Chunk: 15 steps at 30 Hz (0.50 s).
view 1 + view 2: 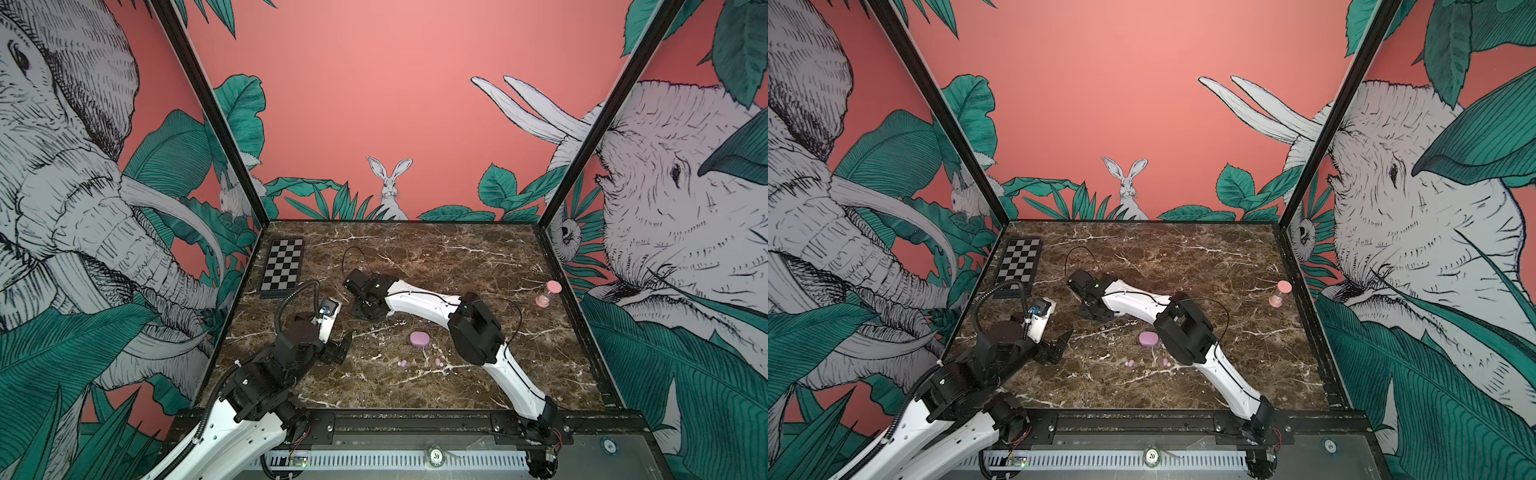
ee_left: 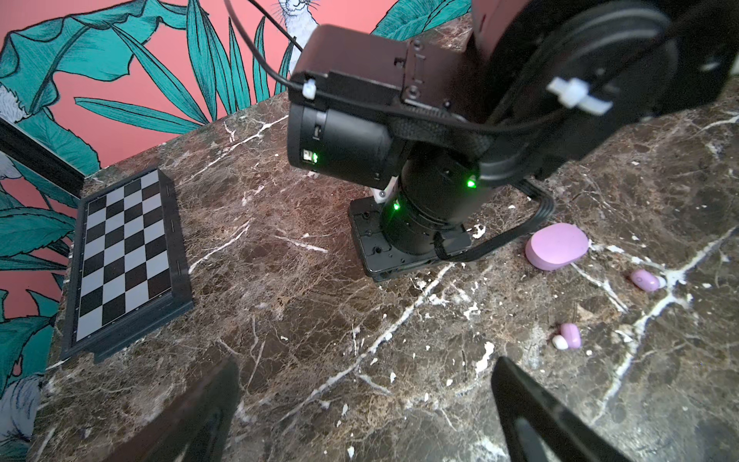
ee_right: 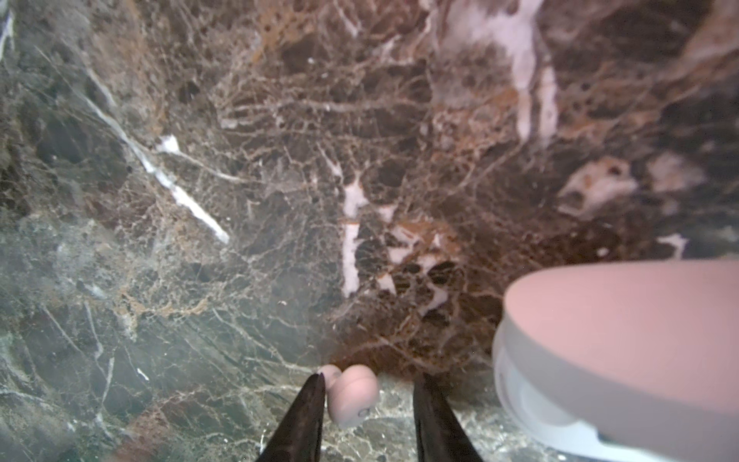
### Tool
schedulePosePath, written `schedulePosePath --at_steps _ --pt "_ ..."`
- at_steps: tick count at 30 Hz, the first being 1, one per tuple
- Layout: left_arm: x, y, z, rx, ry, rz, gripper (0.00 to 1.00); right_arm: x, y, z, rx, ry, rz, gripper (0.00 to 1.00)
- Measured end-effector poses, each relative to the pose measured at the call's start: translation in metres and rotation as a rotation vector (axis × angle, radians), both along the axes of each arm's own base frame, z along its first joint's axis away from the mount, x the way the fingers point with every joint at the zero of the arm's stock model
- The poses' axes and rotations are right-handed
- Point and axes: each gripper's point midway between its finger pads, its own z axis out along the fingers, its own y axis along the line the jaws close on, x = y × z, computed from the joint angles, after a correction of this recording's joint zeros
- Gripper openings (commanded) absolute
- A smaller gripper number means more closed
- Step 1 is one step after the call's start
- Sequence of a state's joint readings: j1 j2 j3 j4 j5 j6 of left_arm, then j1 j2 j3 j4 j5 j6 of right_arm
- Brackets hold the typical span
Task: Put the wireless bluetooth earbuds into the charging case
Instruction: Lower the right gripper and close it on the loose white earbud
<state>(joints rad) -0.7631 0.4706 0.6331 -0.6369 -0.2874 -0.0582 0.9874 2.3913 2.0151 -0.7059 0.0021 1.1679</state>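
One brown marble tabletop (image 1: 457, 257). Two arms over it: left arm (image 1: 291, 345) near left edge, jaws spread wide above bare marble; right arm (image 1: 419, 297) stretched across middle, jaws partly spread, straddling white earbud (image 3: 354, 394), bud touching one jaw, gap to other. Chessboard (image 1: 283, 266) at far left corner. Closed lilac case (image 1: 420, 338) mid-tabletop. White case (image 3: 620, 360) just beside right jaws. Two lilac earbuds (image 1: 402, 363) (image 1: 439, 362) loose on tabletop near lilac case, apart.

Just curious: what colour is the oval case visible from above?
The case is lilac; see left wrist view.
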Motion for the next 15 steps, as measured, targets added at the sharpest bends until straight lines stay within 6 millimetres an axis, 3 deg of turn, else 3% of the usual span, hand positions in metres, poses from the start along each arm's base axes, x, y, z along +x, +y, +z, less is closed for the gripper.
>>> schedulePosePath --at_steps 15 --pt "0.0004 -0.0004 -0.0012 0.007 0.003 -0.002 0.99 0.0042 0.0037 -0.0018 0.031 -0.003 -0.012 0.28"
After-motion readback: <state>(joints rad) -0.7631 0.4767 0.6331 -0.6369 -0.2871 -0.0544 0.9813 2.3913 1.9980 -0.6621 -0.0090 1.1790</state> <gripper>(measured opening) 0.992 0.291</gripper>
